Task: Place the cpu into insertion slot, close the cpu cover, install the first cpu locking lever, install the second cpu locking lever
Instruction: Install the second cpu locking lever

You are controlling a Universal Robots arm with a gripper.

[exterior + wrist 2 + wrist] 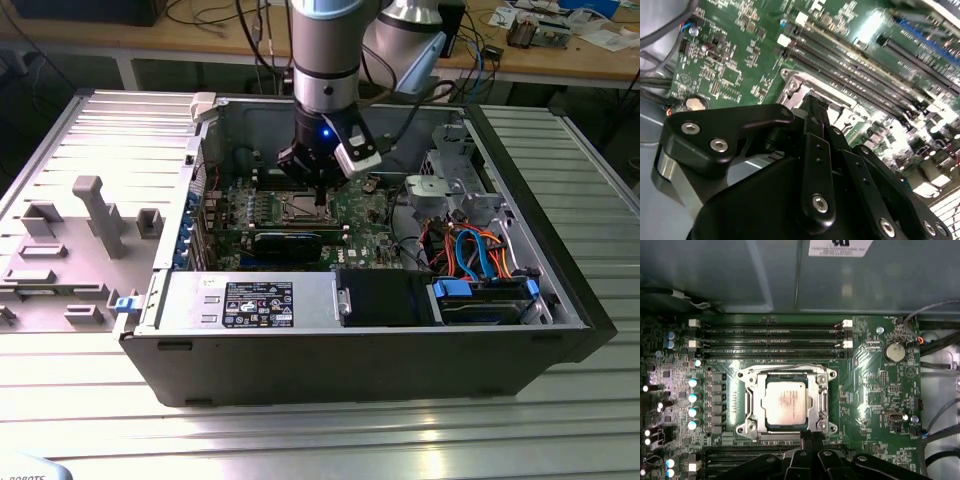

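The cpu [785, 404], a square silver chip, lies in the insertion slot [747, 429] on the green board. The cpu cover [821, 401], a silvery frame, lies flat around it, and the chip shows through its window. A thin wire lever [790, 365] runs along the socket edge beside the memory slots. My gripper [807, 438] hangs at the socket's opposite edge, its black fingers [816, 107] pressed together with nothing between them. In the exterior view the gripper [320, 196] stands low inside the open computer case, just over the socket [300, 208].
Long black memory slots [770, 340] flank the socket on two sides. A black card [288, 241] stands upright on the board near the socket. Case walls [330, 345], a drive cage [450, 185] and orange and blue cables [470, 250] surround the board.
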